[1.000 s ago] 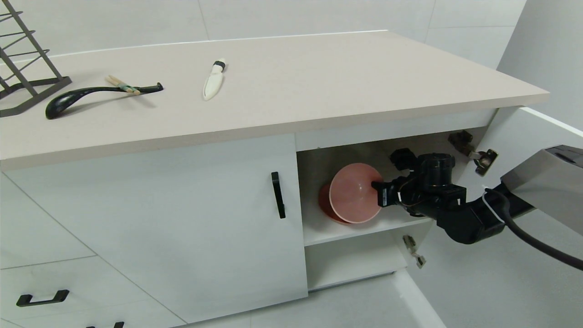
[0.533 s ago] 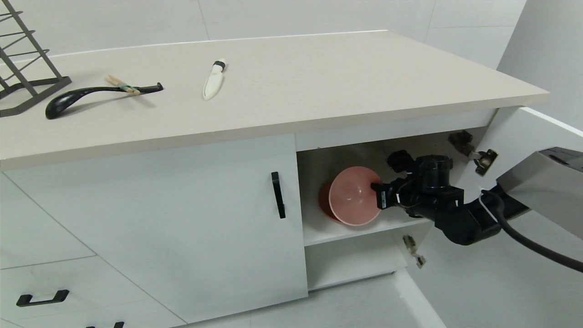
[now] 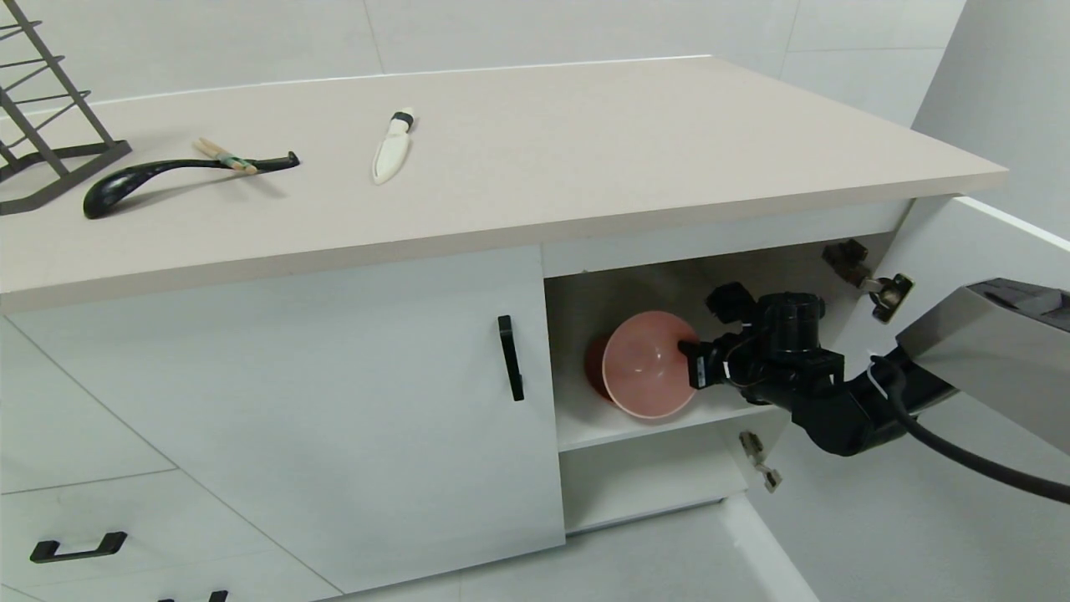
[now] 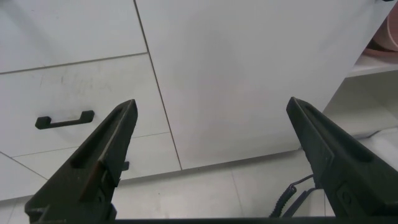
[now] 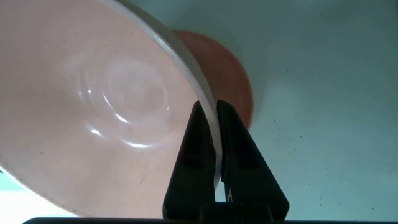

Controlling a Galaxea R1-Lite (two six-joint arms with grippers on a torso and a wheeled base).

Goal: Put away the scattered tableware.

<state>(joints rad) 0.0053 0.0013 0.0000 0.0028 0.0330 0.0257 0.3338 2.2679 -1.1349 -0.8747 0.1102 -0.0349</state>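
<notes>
Hidden behind bowl: a darker red dish [image 3: 594, 369] sits deeper in the cupboard. The pink bowl [image 3: 642, 365] covers most of it, so I can't tell what kind of dish it is.
Cut off: a dark wire rack [image 3: 42, 142] runs out of the upper left corner of the head view.
Hard to make out: a small wooden piece [image 3: 224, 155] lies across the handle of the black ladle [image 3: 150, 176], too small for me to name.
Open compartment: centre right of the head view, under the countertop [image 3: 627, 142], with its door [image 3: 961, 242] swung out to the right. It holds the pink bowl and the red dish above the shelf [image 3: 585, 431].
Pink bowl: it is tipped on edge with the hollow facing outward. I can't tell whether its lower rim rests on the shelf.
Right gripper [image 3: 694, 368]: reaches into the compartment from the right. In the right wrist view its fingers [image 5: 199, 143] are clamped on the bowl's rim, one inside and one outside.
Left gripper [image 4: 211, 106]: spread wide with nothing between the jaws. It faces the closed door [image 4: 249, 74] and a drawer handle [image 4: 64, 118].
Countertop: the ladle lies at upper left near the rack. A white knife [image 3: 393, 146] lies further right, well apart from it.
Closed door handle: a black bar [image 3: 511, 358] stands just left of the opening.
</notes>
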